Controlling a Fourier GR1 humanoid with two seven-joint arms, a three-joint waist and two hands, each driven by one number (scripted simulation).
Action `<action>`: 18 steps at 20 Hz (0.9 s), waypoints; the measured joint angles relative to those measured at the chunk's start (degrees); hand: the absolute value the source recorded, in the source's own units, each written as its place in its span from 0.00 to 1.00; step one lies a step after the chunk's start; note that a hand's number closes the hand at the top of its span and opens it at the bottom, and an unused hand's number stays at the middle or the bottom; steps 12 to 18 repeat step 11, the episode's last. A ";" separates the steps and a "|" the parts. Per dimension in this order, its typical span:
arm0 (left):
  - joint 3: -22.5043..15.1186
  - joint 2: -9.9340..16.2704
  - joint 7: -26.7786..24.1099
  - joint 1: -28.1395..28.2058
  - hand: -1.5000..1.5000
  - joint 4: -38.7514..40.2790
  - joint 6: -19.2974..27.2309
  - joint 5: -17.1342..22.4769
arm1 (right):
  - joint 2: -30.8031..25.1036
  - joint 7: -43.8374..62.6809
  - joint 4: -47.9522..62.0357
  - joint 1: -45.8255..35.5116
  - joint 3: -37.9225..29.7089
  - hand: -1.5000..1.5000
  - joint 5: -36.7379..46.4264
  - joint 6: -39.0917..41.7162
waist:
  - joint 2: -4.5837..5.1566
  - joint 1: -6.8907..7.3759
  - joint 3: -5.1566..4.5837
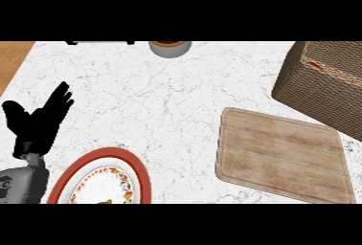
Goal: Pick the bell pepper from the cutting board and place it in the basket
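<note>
The red-rimmed plate (106,179) lies nearest, beside the left hand (39,122), resting with straight, spread fingers. The right hand is unseen. The cutting board (283,155) is bare; something red, probably the bell pepper (316,65), shows inside the basket (318,88), so little remains beyond withdrawing cleanly.
</note>
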 measured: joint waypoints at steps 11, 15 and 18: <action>0.39 -0.06 0.03 0.95 0.50 -1.00 0.16 -0.01 | -8.27 -2.27 -9.54 22.41 -15.40 0.00 -21.00 23.52 | -0.15 -0.92 -0.02; 0.39 -0.06 0.03 0.95 0.50 -1.00 0.16 -0.01 | -8.27 -2.27 -9.54 22.41 -15.40 0.00 -21.00 23.52 | -0.15 -0.92 -0.02; 0.39 -0.06 0.03 0.95 0.50 -1.00 0.16 -0.01 | -8.27 -2.27 -9.54 22.41 -15.40 0.00 -21.00 23.52 | -0.15 -0.92 -0.02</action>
